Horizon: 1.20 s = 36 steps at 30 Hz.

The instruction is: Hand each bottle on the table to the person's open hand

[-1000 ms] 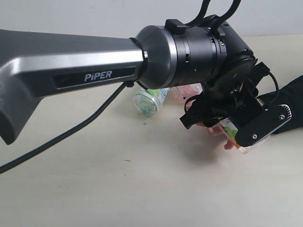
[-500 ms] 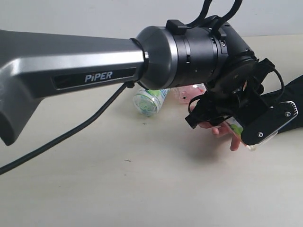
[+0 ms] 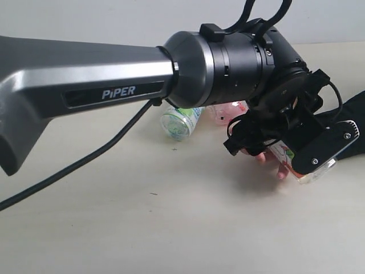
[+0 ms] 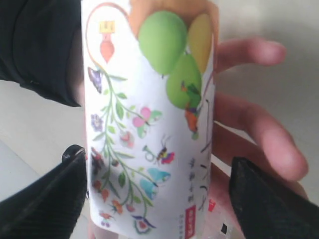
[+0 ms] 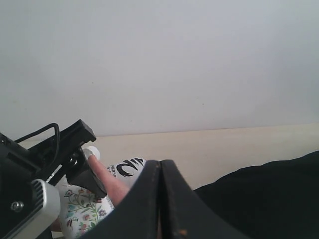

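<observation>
The small clear plastic bottle with the floral-and-fruit printed label [image 4: 149,124] looks smooth and slightly glossy. The black gripper fingers [image 4: 45,199] appear matt and finely ribbed. The pale cream table [image 3: 171,228] looks smooth and matt.

- We see the floral-and-fruit bottle [image 4: 149,124] lying over the person's open hand [image 4: 249,134], fingers spread beneath it, black cuff at the wrist.
- We see the green-and-blue bottle [image 3: 179,121] on its side on the surface [image 3: 142,228].
- The pink bottle [image 3: 228,109] lies just beside it.
- We glimpse the white-and-navy bottle [image 5: 127,168] behind a finger.
</observation>
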Each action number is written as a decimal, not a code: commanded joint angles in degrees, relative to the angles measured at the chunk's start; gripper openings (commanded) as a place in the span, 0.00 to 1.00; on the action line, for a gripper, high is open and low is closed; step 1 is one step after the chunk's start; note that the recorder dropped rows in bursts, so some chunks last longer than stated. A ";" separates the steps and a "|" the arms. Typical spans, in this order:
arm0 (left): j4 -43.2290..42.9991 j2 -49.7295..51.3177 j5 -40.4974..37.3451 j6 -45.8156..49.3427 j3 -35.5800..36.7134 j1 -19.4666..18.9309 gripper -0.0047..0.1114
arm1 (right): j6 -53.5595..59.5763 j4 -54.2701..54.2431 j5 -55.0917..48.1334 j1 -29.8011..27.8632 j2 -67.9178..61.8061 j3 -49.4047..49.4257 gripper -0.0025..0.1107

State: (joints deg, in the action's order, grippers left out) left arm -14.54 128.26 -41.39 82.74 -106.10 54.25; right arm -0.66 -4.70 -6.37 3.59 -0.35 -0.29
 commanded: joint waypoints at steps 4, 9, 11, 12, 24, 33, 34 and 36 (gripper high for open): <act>-0.27 -0.75 0.50 -0.87 -0.52 0.20 0.70 | 0.32 -0.04 0.22 -0.24 0.35 0.29 0.02; -0.27 -3.07 -0.53 -3.61 -0.52 0.20 0.69 | 0.21 -0.04 0.22 -0.24 0.35 0.29 0.02; -0.27 -4.59 -0.80 -5.56 -0.52 0.20 0.69 | 0.21 -0.04 0.22 -0.24 0.35 0.29 0.02; -0.27 -5.32 -0.95 -6.78 -0.52 0.20 0.69 | 0.32 -0.04 0.22 -0.24 0.35 0.29 0.02; -0.27 -16.20 -11.10 -29.13 -0.52 0.30 0.69 | 0.21 -0.04 0.22 -0.24 0.35 0.29 0.02; 3.82 -21.71 -20.98 -47.66 -0.52 -0.31 0.53 | 0.21 -0.04 0.22 -0.24 0.35 0.29 0.02; 8.41 -22.35 -21.13 -48.09 -0.52 -1.16 0.46 | 0.21 -0.04 0.22 -0.24 0.35 0.29 0.02; 17.63 -23.42 -21.56 -46.75 -0.52 -2.84 0.32 | 0.21 -0.04 0.22 -0.24 0.35 0.29 0.02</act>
State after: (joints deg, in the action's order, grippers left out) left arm -6.75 106.74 -61.83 37.59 -106.10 53.15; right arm -0.66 -4.70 -6.37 3.59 -0.35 -0.29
